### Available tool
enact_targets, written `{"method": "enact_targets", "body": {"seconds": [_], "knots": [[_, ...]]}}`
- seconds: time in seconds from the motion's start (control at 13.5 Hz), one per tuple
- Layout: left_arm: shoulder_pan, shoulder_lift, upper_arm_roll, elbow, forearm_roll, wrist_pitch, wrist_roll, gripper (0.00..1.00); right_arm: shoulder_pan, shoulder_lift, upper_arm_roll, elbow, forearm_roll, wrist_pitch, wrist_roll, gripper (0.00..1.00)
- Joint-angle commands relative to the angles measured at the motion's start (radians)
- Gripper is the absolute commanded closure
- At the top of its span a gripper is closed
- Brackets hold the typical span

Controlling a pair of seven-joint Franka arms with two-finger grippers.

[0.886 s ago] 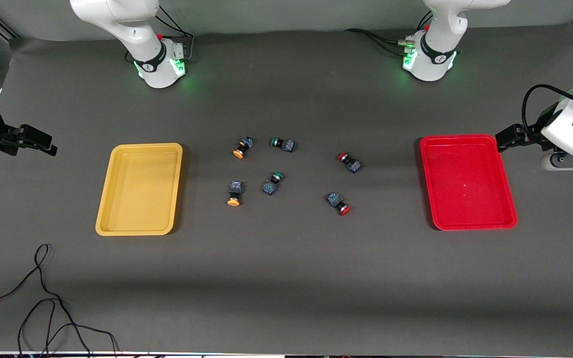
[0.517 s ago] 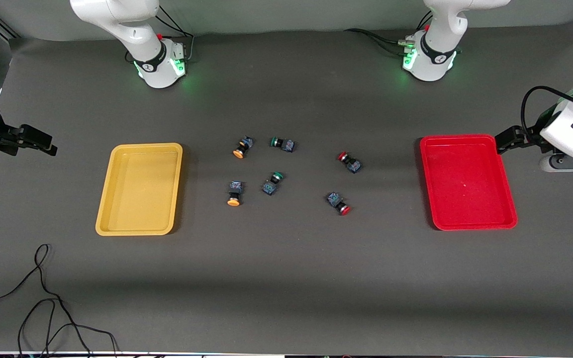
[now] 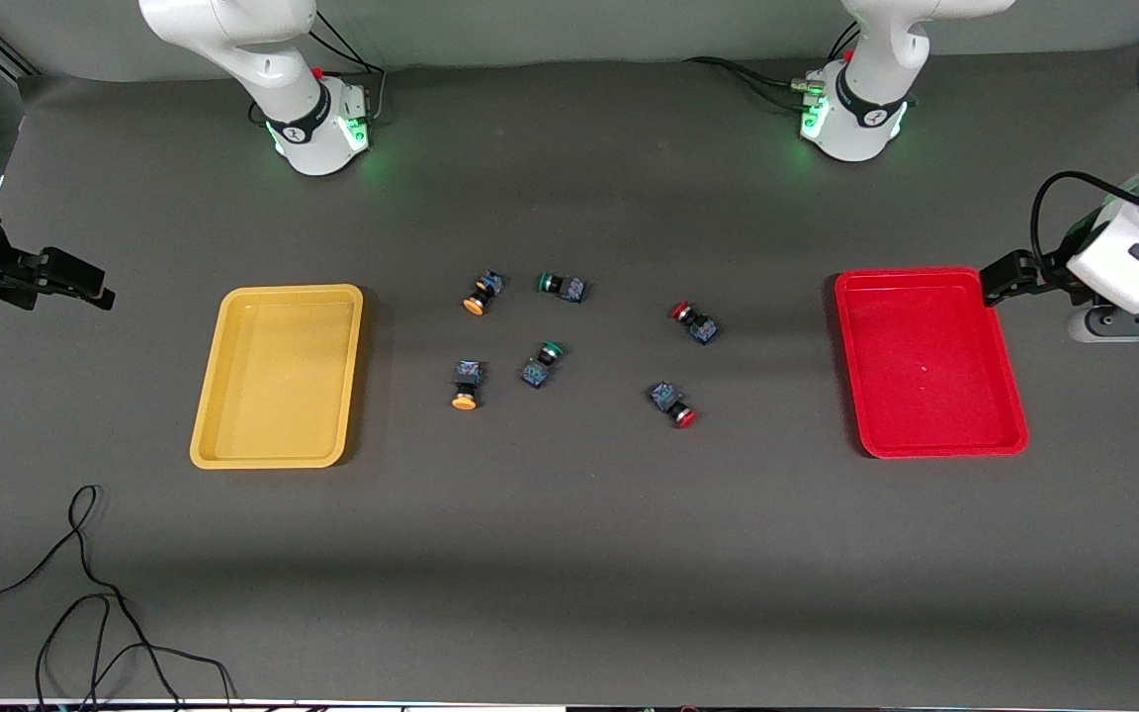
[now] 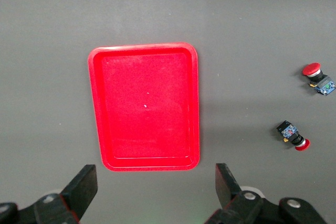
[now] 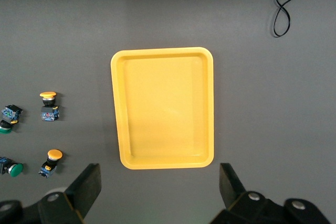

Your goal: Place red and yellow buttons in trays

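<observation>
Entry: we log left gripper (image 4: pixel 152 190) drifting slightly beside red tray (image 3: pixel 928 362), both grippers agape, empty; buttons (image 3: pixel 465 385) untouched, right gripper (image 5: pixel 160 187) idle.

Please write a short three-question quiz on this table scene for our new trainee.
1. True or false: the yellow tray already holds a button.
2. How many green buttons lie on the table?
3. Which is open: (a) only the left gripper, (b) only the right gripper, (c) both?

Key: 1. False: it is empty, as is the red tray. 2. Two: one farther from the front camera, one nearer. 3. (c), fingers spread wide, holding nothing.
</observation>
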Motion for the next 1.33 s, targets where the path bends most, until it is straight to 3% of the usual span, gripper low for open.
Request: {"method": "enact_targets", "body": {"seconds": [0.0, 0.22, 0.52, 0.81, 1.26], "knots": [[-0.066, 0.011, 0.008, -0.002, -0.003, -0.009, 0.008, 0.00, 0.059, -0.022, 0.009, -0.043, -0.007, -0.004, 0.030, 0.00], [-0.149, 0.049, 0.008, -0.003, -0.062, -0.001, -0.077, 0.01, 0.195, -0.073, 0.007, -0.166, -0.002, 0.055, 0.268, 0.00], [-0.273, 0.143, 0.008, -0.014, -0.102, 0.061, -0.336, 0.01, 0.462, -0.209, 0.007, -0.469, 0.026, 0.304, 0.678, 0.00], [-0.362, 0.172, 0.008, -0.176, -0.156, 0.265, -0.481, 0.03, 0.712, -0.200, 0.009, -0.562, 0.015, 0.420, 1.035, 0.00], [-0.506, 0.336, -0.006, -0.274, -0.178, 0.549, -0.772, 0.06, 0.867, -0.176, 0.009, -0.662, 0.012, 0.526, 1.413, 0.00]]}}
